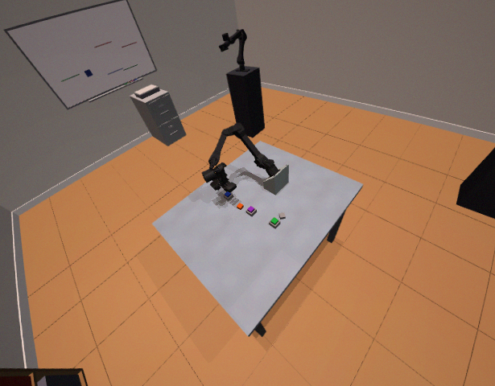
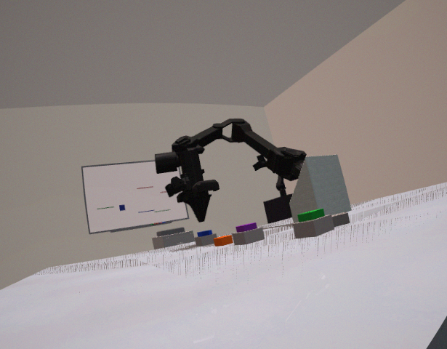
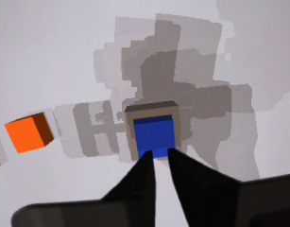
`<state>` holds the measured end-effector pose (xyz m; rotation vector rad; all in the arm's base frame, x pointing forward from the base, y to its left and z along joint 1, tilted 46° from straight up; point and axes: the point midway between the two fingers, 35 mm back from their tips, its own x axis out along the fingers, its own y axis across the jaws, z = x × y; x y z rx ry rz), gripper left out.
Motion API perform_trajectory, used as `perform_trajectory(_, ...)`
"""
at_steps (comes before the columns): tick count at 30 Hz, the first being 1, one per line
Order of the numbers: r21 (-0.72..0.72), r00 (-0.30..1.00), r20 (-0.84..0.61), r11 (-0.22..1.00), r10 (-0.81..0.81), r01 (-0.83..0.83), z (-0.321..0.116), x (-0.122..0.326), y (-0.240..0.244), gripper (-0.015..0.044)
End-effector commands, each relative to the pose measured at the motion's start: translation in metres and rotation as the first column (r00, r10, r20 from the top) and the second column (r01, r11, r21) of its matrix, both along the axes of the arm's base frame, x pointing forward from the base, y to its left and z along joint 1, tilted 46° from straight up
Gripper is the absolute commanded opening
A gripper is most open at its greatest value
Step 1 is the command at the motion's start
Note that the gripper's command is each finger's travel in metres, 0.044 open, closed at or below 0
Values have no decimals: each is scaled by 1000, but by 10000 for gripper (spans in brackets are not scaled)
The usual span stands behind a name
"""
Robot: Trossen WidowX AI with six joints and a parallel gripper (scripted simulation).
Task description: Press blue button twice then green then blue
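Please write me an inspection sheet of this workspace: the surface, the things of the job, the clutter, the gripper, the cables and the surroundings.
Surface: pale grey table top, shadows of the arm near the buttons.
Job's things: square blue button on a grey base, not pressed; square green button on a grey base further along the row.
Clutter: purple button on a grey base, small orange block, small grey block, all apart from each other.
Gripper: black parallel-jaw gripper shut on nothing, fingertips pointing down above the blue button, not touching it.
Cables: nothing seen.
Surroundings: whiteboard, grey filing cabinet, orange tiled floor.
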<state>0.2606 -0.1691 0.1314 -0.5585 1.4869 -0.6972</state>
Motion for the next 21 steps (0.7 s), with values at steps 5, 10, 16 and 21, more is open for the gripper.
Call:
perform_trajectory(5, 3, 1000, -5, 1000, 1, -1, -2, -2, -1, 20)
perform_trajectory(10, 3, 1000, -5, 1000, 1, -1, -5, -2, -3, 20)
perform_trajectory(16, 3, 1000, -5, 1000, 1, -1, -12, -2, -10, 20)
perform_trajectory(21, 2, 1000, -5, 1000, 1, -1, -17, -2, -16, 20)
